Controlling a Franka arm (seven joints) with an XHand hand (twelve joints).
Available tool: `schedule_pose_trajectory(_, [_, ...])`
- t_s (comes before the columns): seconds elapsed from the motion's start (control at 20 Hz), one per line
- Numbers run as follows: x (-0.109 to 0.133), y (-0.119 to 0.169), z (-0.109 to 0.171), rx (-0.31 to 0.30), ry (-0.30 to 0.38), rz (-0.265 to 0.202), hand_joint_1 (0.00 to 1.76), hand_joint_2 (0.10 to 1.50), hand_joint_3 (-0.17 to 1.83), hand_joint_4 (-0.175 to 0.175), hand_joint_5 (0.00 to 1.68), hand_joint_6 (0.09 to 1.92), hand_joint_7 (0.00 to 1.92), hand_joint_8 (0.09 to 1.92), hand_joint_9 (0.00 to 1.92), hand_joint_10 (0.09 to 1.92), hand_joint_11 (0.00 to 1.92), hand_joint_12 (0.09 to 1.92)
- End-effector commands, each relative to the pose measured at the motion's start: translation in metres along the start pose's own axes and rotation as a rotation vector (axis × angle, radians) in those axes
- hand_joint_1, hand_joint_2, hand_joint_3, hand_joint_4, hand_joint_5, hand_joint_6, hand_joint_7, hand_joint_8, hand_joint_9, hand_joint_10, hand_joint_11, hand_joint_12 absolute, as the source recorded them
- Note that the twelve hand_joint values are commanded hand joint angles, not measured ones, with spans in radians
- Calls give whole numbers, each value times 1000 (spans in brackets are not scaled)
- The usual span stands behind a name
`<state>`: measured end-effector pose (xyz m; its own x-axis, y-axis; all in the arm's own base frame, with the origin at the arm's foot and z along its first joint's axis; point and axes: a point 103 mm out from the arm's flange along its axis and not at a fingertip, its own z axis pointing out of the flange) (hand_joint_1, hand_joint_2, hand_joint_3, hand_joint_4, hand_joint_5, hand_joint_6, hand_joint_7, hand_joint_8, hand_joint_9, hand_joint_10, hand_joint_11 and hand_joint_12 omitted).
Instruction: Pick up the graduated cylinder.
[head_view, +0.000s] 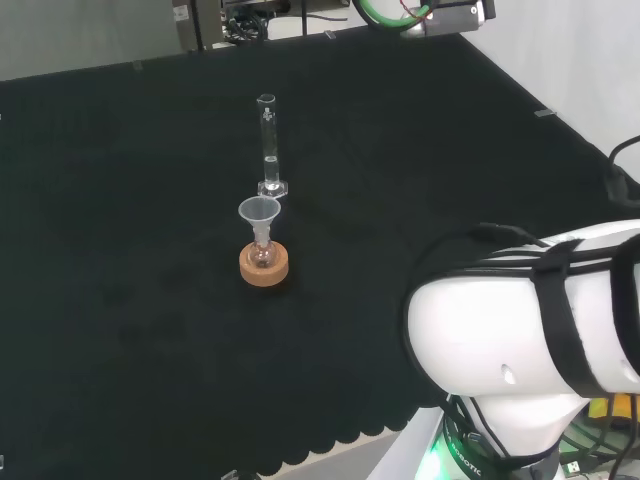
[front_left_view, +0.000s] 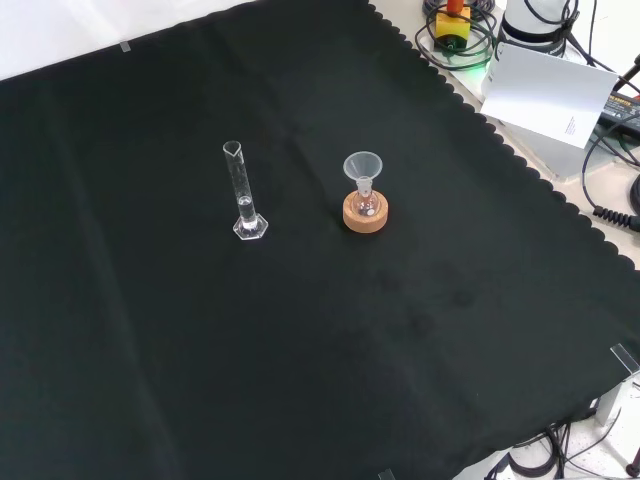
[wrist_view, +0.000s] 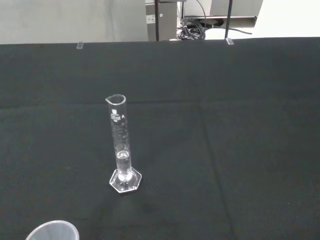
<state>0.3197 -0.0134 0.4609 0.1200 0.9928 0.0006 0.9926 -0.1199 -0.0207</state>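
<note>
A clear graduated cylinder stands upright on its hexagonal foot on the black cloth, with a little clear liquid low in its tube. In the front view the graduated cylinder is left of centre. The wrist view shows the graduated cylinder some way off, standing free with nothing touching it. In front of it in the head view a small flask with a clear funnel in its neck rests on a cork ring.
The arm's white link is at the head view's lower right. The funnel on the cork ring stands right of the cylinder in the front view; the funnel's rim edges into the wrist view. Cables and a white card lie beyond the cloth's scalloped edge.
</note>
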Motion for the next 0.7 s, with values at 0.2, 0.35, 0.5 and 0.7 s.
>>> schedule_pose_trajectory(0.2, [-27,70,63,0,44,-27,65,1231,298,-10,254,87,33,510,215,630,63,1373])
schedule_pose_trajectory(0.35, [-35,104,86,-29,87,-70,130,1217,285,-17,279,87,54,519,236,634,80,1375])
schedule_pose_trajectory(0.5, [-42,136,109,-22,118,-93,183,1200,273,-21,293,87,66,525,252,635,95,1373])
schedule_pose_trajectory(0.7, [-49,164,140,-39,180,-109,260,1162,257,-24,302,87,75,531,265,634,105,1370])
